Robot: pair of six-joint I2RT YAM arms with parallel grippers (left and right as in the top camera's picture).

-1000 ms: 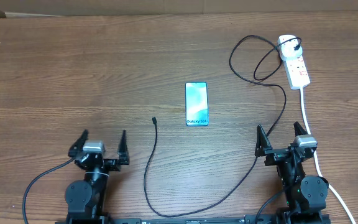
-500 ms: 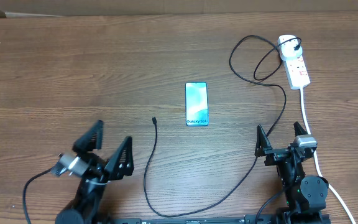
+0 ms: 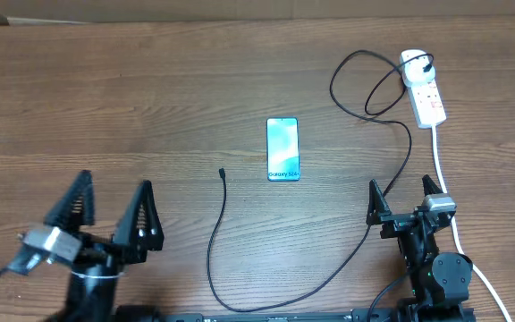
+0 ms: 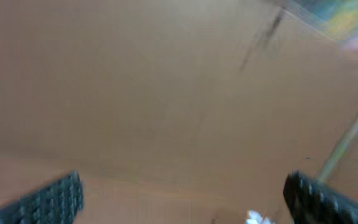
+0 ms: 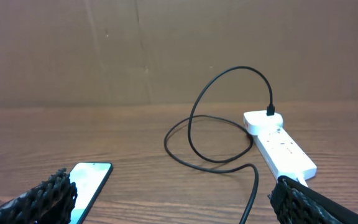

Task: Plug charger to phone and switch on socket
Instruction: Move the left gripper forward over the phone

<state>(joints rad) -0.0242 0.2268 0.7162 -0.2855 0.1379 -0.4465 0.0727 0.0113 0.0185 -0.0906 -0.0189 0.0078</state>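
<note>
Both grippers stood wide and empty: left gripper (image 3: 114, 181) at lower left of the overhead view, tilted, and right gripper (image 3: 400, 182) at lower right. The phone (image 3: 282, 149) lay flat at centre, long axis running top-to-bottom in frame, text end toward the bottom. The tip (image 3: 222, 172) of the charger (image 3: 213, 234) lay left of that lower end, apart from it, w/ cable trailing down — so up and right of the left gripper, the nearer arm. The socket (image 3: 426, 89) sat at upper right, charger plugged in, above the right gripper — prob. that arm's job. Left wrist view was too blurred to read.
</note>
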